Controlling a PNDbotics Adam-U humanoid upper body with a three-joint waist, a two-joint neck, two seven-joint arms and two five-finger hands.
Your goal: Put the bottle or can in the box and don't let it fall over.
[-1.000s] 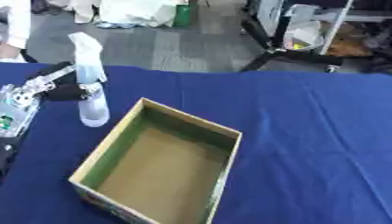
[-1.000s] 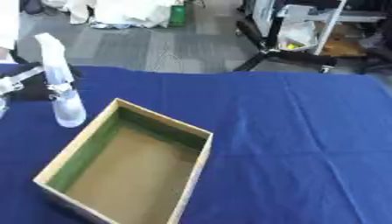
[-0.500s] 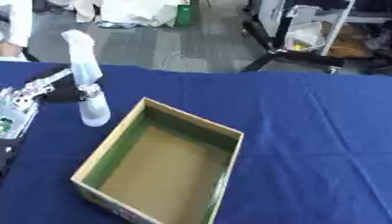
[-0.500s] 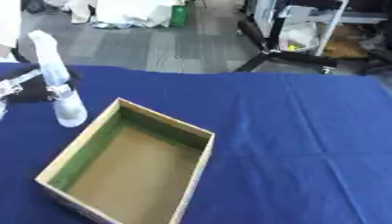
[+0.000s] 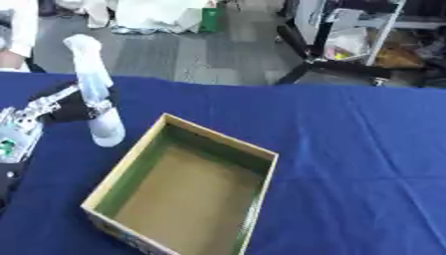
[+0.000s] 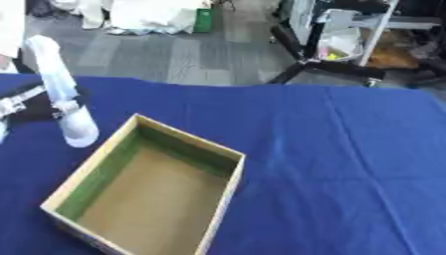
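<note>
The robot's left hand, black with silver links, has its fingers wrapped around the middle of a tall, pale translucent plastic bottle, holding it close to upright just left of the open cardboard box with green inner walls on the blue cloth-covered table. Keeping it vertical probably guards against tipping once it is set inside. The left eye view shows more of the hand and forearm; the right eye view crops them. The right hand appears nowhere.

Probably a lab (equipment stand)
</note>
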